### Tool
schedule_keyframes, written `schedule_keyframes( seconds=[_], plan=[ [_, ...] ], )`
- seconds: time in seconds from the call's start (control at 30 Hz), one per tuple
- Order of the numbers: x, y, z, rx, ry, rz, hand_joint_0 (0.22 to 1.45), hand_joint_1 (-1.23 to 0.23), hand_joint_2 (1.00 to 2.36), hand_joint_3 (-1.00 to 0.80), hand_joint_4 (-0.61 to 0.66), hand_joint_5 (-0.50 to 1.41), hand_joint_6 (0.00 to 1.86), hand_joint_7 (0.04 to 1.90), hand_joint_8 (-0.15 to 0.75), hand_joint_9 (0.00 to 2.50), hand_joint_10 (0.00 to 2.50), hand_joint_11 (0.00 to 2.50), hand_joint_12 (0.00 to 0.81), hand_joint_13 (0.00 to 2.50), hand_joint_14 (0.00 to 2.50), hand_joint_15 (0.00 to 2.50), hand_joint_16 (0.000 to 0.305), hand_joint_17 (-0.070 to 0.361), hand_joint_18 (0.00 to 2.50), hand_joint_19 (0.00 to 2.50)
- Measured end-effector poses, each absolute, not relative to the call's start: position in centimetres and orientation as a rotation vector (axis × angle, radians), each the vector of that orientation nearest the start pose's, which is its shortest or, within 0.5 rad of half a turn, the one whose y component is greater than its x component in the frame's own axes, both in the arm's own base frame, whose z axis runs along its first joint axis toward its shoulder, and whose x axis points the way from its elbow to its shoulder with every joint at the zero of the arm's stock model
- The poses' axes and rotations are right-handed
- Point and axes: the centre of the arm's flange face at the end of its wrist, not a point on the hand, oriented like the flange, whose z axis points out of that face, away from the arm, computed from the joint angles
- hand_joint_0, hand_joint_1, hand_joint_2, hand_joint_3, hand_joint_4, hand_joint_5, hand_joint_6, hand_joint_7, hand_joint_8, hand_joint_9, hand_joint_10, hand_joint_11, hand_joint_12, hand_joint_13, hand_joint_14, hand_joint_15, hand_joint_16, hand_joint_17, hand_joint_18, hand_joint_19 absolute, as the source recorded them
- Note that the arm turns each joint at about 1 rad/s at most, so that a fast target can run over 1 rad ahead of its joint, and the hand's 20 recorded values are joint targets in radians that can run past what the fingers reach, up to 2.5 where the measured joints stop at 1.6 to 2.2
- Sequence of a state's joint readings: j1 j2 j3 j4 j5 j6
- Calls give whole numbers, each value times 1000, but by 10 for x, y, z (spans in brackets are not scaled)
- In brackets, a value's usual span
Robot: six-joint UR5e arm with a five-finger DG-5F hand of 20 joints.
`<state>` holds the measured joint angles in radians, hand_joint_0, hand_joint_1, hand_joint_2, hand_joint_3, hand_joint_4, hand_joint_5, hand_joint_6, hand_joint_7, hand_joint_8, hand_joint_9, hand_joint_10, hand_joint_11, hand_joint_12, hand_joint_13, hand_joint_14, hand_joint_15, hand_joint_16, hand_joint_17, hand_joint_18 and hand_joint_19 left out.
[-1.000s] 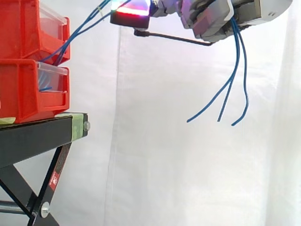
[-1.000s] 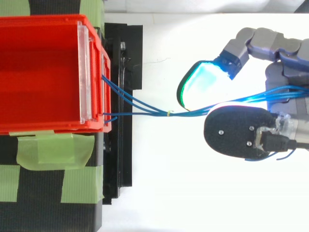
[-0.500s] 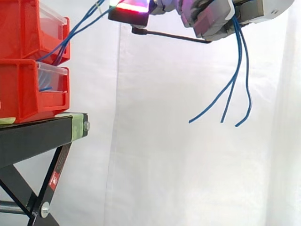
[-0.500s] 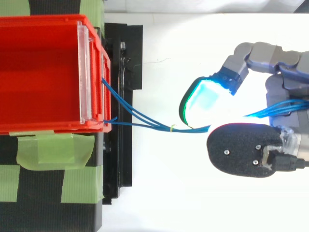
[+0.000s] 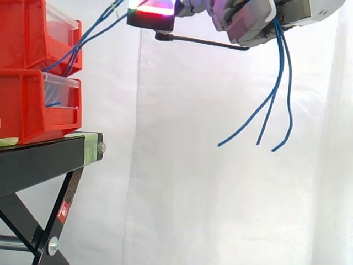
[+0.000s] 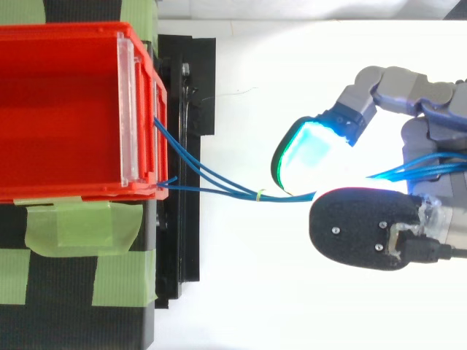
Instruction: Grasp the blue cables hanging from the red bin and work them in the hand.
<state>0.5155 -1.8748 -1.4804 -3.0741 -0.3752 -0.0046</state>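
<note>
The white curtain (image 5: 193, 193), smooth and faintly folded, the black metal stand (image 5: 44, 160) with matte green tape (image 6: 66, 226), and the stacked glossy red plastic bins (image 5: 33, 83) sit as before. At 3 o'clock from the bins, the hand (image 5: 248, 22) has eased slightly sideways, fingers still curled round the thin blue cables (image 6: 219, 191). These run from the lower bin's front to the hand. Their loose ends hang toward 6 o'clock, swung a little toward 9.

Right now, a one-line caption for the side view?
Hand grips blue cables running from the red bin, loose ends dangling.
</note>
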Motion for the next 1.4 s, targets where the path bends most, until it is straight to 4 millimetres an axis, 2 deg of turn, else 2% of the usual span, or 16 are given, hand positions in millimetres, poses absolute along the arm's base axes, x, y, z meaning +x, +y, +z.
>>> schedule_keyframes(
  seconds=[0.13,0.5,0.73,0.87,1.1,1.2,1.4],
  plan=[
    [574,68,381,1441,813,571,909,-645,1015,-685,335,441,7,1367,476,809,2500,2500,449,1055,2500,1378,53,119,1694,1354],
    [571,75,380,1441,804,564,905,-670,1016,-659,334,406,5,1365,479,776,2500,2500,459,1035,2500,1388,53,120,1672,1360],
    [571,76,380,1441,804,565,965,-653,1024,-422,349,389,6,1349,474,774,2500,2500,455,1035,2500,1352,52,117,1669,1361],
    [571,76,380,1441,804,565,991,-621,1025,-389,376,370,8,1297,468,796,2500,2500,450,1045,2500,1340,53,118,1670,1323],
    [571,77,380,1440,805,565,1016,-541,1018,-577,464,246,15,980,455,867,2500,2500,439,1094,2500,1354,53,120,1684,1245],
    [571,78,380,1440,803,565,998,-522,1016,-642,469,213,13,899,463,905,2500,2500,434,1115,2500,1350,54,121,1711,1260],
    [570,80,381,1440,793,566,980,-568,1017,-628,441,217,16,986,473,905,2500,2500,441,1111,2500,1370,52,118,1728,1287]
  ],
)
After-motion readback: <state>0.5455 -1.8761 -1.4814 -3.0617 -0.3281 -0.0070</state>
